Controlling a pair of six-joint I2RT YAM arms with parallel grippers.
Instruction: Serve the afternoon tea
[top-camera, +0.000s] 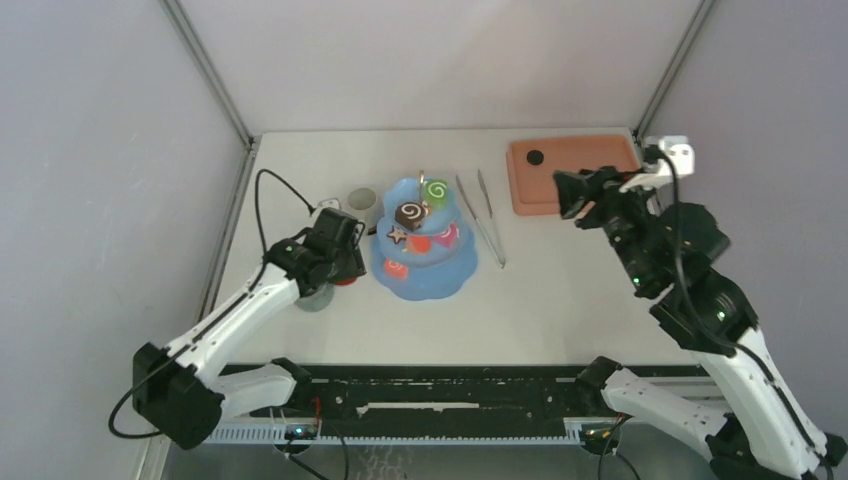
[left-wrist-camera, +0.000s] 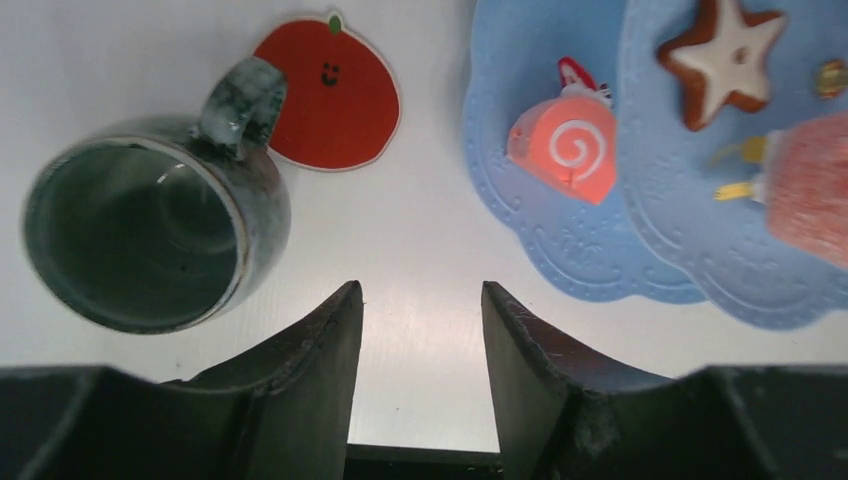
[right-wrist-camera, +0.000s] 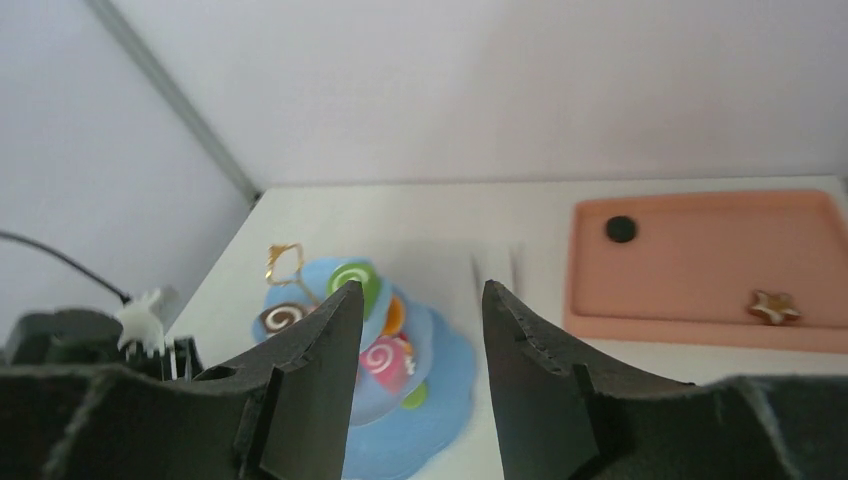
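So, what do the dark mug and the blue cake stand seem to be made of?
The mug looks like glazed ceramic: it has a glossy, mottled grey-green surface and a paler rim. The cake stand looks like moulded plastic, or perhaps silicone: it is an even light blue, fairly matte, with an embossed pattern along its scalloped edge.

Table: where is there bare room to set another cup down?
Widest bare patch: the near side of the table, in front of the cake stand and tongs. Also the strip between the stand and the far edge. Crowded left of the stand: mug, orange coaster, left gripper.
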